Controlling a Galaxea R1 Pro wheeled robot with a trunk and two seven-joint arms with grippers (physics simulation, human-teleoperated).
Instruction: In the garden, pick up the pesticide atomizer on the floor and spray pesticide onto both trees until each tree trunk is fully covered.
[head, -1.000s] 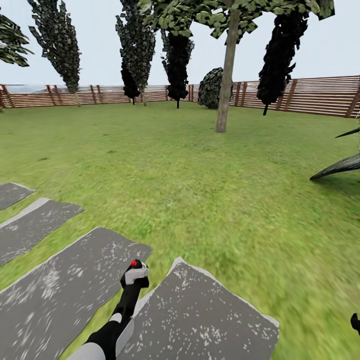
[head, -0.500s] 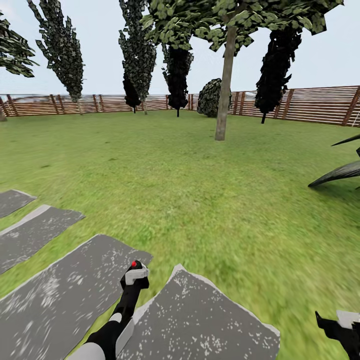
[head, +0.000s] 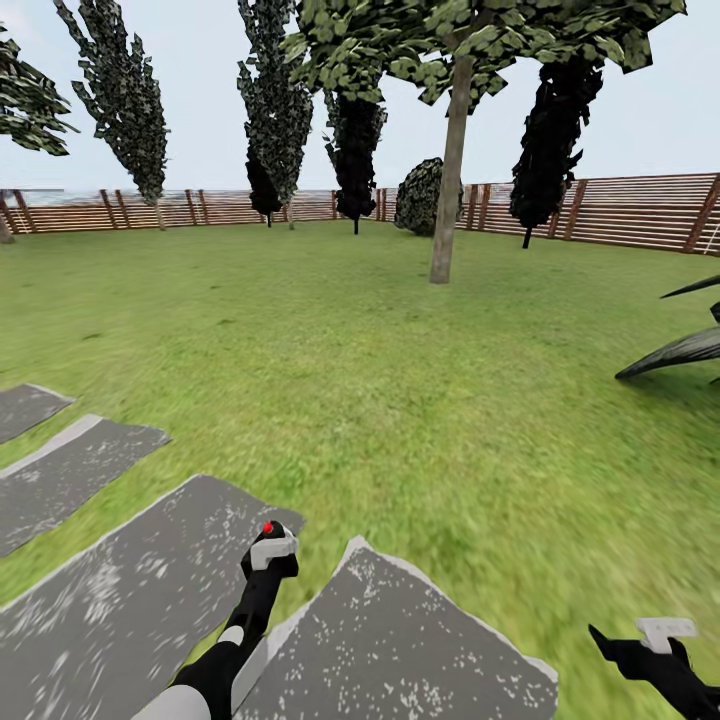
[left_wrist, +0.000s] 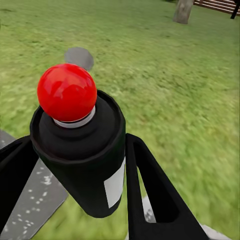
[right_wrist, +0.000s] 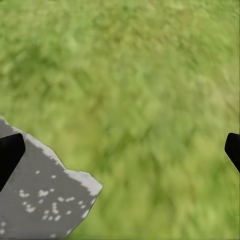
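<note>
My left gripper (left_wrist: 75, 165) is clamped on the pesticide atomizer (left_wrist: 80, 145), low and left of centre in the head view, above grey paving slabs (head: 400, 640). My right gripper (head: 650, 650), lower right, has its jaws apart over grass (right_wrist: 140, 90). One tree trunk (head: 450, 170) stands upper centre.

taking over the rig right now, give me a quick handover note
Left gripper: shut on the atomizer, red top up, held low over the paving slabs.
Right gripper: open, empty, over grass at a slab's edge.
Tree: one bare-trunked tree stands far ahead across the lawn, short of the fence.
Done: atomizer picked up.
Left: drive to the tree, spray its trunk fully, then find and spray the second.
</note>
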